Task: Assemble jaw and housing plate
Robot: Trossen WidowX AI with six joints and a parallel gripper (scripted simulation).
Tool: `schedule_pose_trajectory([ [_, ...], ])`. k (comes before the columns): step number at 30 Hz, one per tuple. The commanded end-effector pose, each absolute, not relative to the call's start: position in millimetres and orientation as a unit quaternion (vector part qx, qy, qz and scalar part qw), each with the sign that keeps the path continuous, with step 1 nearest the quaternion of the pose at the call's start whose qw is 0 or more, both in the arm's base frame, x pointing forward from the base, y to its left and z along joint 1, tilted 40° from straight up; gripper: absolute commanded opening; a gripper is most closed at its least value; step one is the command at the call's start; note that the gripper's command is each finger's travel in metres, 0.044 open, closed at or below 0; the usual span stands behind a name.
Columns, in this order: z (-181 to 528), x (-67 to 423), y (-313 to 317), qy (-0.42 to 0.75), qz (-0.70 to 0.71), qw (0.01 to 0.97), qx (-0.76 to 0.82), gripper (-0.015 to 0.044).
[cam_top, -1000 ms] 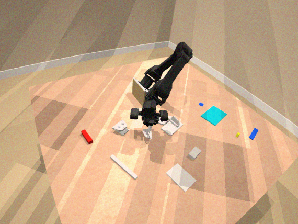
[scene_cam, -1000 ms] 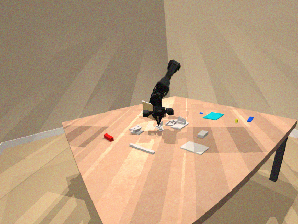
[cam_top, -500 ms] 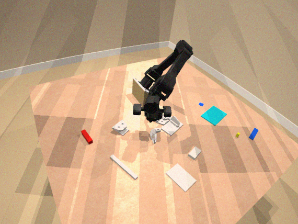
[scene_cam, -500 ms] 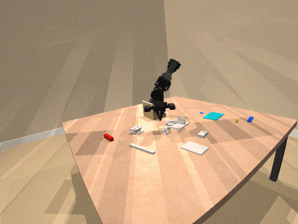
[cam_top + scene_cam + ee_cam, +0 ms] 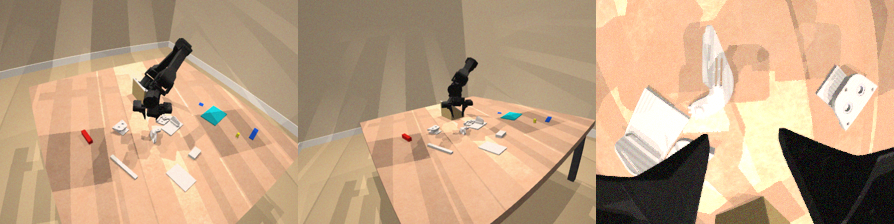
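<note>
The white base [image 5: 171, 129] [image 5: 477, 126] [image 5: 657, 117] lies flat, with a raised wall at one side. A pale jaw [image 5: 162, 120] [image 5: 469, 122] lies beside it, partly hidden by a finger in the wrist view; its pin is not clear. The loose jaw [image 5: 153, 136] [image 5: 462, 131] [image 5: 717, 70] lies apart in front of the base, seemingly tilted, its toothed end toward the base. The white housing plate [image 5: 120, 125] [image 5: 434, 128] [image 5: 854, 97] with two round holes lies on the other side. My gripper [image 5: 151, 118] [image 5: 457, 116] [image 5: 744, 136] is open and empty, above and behind the loose jaw.
A tan board [image 5: 138, 90] [image 5: 447, 111] [image 5: 748, 212] stands behind the gripper. A red block [image 5: 87, 136], a white bar [image 5: 123, 167], a white sheet [image 5: 181, 178] and a small white block [image 5: 194, 153] lie around the parts. A teal piece [image 5: 214, 115] lies to the right.
</note>
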State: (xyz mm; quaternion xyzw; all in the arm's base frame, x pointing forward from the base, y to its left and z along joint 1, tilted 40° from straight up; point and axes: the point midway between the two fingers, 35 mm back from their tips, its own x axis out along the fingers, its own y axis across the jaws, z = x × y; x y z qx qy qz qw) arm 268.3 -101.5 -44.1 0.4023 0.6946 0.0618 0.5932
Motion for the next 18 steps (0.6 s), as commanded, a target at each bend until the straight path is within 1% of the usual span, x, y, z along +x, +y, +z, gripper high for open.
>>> schedule_pose_trajectory([
  [1,-44.3,268.5,-101.6,0.694,0.061,0.593,0.403,0.0341],
  [5,-44.3,268.5,-101.6,0.694,0.061,0.593,0.403,0.0440],
  [18,-44.3,268.5,-101.6,0.694,0.061,0.593,0.403,0.0440],
])
